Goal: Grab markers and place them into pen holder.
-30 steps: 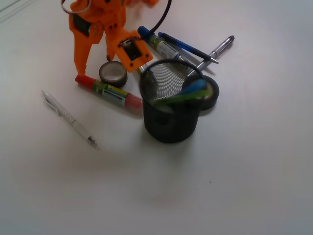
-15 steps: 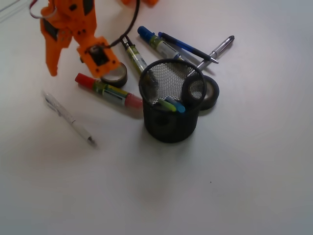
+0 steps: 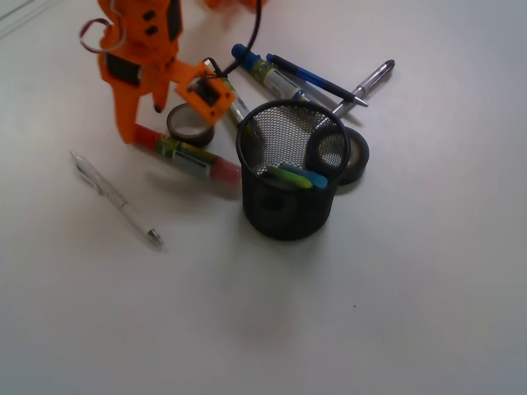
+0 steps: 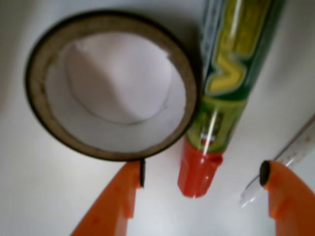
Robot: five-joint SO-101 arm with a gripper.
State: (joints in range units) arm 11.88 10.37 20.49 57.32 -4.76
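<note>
I've got the claw (image 4: 202, 179) spread wide, one tip on each side of the red cap of the red-capped marker (image 3: 184, 154), nothing clamped yet. That marker lies flat on the counter (image 3: 395, 313), just left of the pen holder (image 3: 288, 169), its far end close to the holder's wall. Two markers, one with a lime-green end and one with a blue end (image 3: 298, 176), are already lying inside the holder. Another, the blue-capped marker (image 3: 265, 72), lies behind the holder beside a thin blue pen (image 3: 317, 80) and a silver pen (image 3: 366, 85); part of a further barrel shows just behind the rim, cap hidden.

Risks from here, as I judge them:
- The small tape roll (image 4: 110, 83) touches or nearly touches the barrel — my left tip sits right at its rim, so closing could snag or drag the roll along.
- I'm lined up on the cap end, not mid-barrel — the marker could tip or swing when lifted, or slip off the smooth cap.
- The slim white pen (image 3: 115, 200) lies close on the other side; in the wrist view its clear end is just beside my right tip and could get nudged.

Label: green-yellow wrap with large yellow letters, blurred — I can't read a brand.
</note>
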